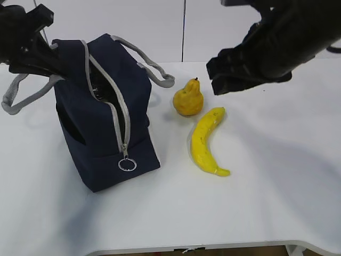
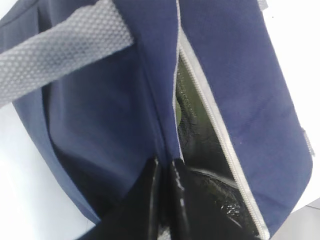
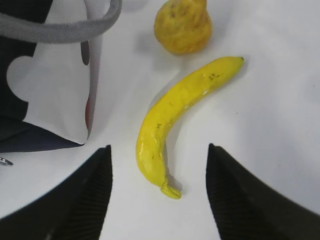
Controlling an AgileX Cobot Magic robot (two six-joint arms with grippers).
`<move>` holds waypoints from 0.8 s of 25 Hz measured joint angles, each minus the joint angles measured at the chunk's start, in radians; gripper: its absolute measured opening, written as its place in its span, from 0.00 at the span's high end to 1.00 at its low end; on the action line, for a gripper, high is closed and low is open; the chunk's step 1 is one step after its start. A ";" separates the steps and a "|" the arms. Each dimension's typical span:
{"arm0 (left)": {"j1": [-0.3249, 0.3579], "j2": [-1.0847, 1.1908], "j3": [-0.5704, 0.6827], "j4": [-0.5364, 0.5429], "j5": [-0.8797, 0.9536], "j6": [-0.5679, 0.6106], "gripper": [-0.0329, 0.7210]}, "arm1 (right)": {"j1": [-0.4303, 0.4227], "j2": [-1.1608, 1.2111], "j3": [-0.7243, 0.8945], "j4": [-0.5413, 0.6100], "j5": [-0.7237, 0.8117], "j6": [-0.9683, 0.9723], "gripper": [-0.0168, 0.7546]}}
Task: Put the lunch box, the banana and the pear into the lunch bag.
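Observation:
The navy lunch bag (image 1: 106, 133) stands on the left with its grey zipper undone and the top gaping. My left gripper (image 1: 55, 66) is shut on the fabric edge beside the opening (image 2: 165, 162), holding it apart. Inside the bag a dull green surface (image 2: 181, 97) shows, probably the lunch box lid; the rest of it is hidden. The yellow-orange pear (image 1: 188, 98) sits upright right of the bag, and the banana (image 1: 206, 141) lies just in front of it. My right gripper (image 1: 216, 74) hovers open above the banana (image 3: 175, 112), its fingers well clear of it (image 3: 159, 150). Nothing is between them.
A grey handle (image 1: 154, 69) droops off the bag toward the pear (image 3: 182, 25); the other handle (image 1: 21, 90) hangs off the left side. The zipper's metal ring pull (image 1: 127, 164) dangles at the bag's front. The bag's white panel (image 3: 55, 85) faces the banana. White table (image 1: 277, 176) extends right.

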 joint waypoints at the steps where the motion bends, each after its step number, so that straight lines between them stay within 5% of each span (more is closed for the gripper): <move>1: 0.000 0.000 0.000 0.000 0.000 0.000 0.97 | 0.000 -0.004 0.036 0.013 -0.034 0.006 0.35; 13: 0.000 0.000 0.000 0.000 -0.004 0.000 0.97 | 0.000 -0.010 0.333 0.054 -0.406 0.019 0.35; 20: 0.000 0.000 0.000 0.000 -0.010 0.000 0.97 | 0.002 0.036 0.367 0.055 -0.530 0.019 0.34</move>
